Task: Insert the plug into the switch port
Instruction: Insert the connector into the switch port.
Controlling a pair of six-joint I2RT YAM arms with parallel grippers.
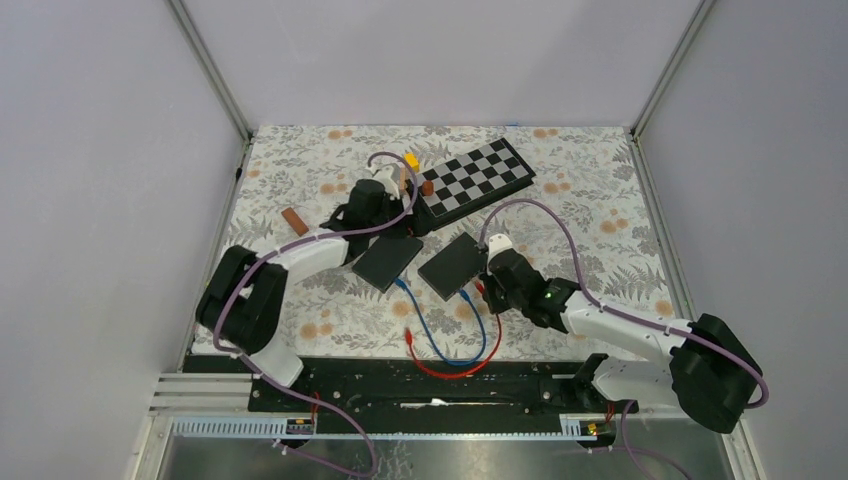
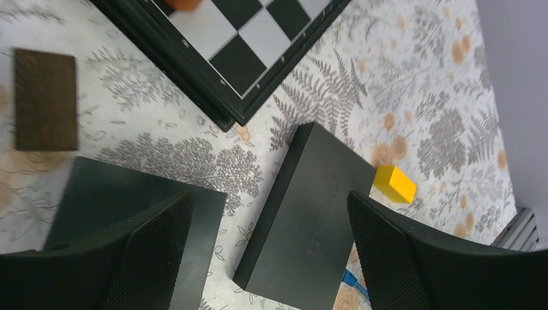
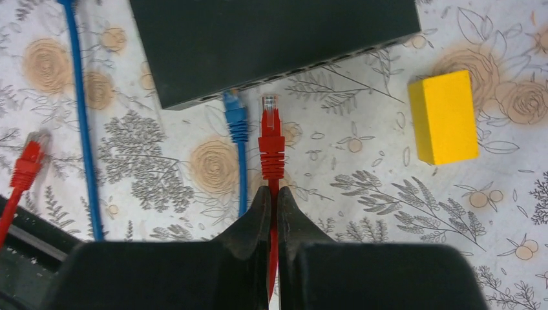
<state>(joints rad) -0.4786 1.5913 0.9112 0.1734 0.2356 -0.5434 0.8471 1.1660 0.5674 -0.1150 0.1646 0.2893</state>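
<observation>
Table covering [image 1: 600, 200]: white ground printed with grey ferns and leaves and orange-tan roses.
Chessboard [image 1: 473, 178]: black and white checks, black frame.
Left-hand network switch [image 1: 387, 260] and right-hand network switch [image 1: 453, 265]: plain matt black.
Red cable [image 3: 272, 152]: red boot, clear plug [image 3: 269, 103].
Blue cable [image 3: 238, 129]: blue throughout.
Block [image 3: 444, 117]: plain yellow.
Wooden block [image 2: 46, 100]: dark brown, faint grain.

Floral-print table [image 1: 600, 170] inside plain grey walls [image 1: 90, 200]; aluminium corner posts [image 1: 210, 70]; even light.
</observation>
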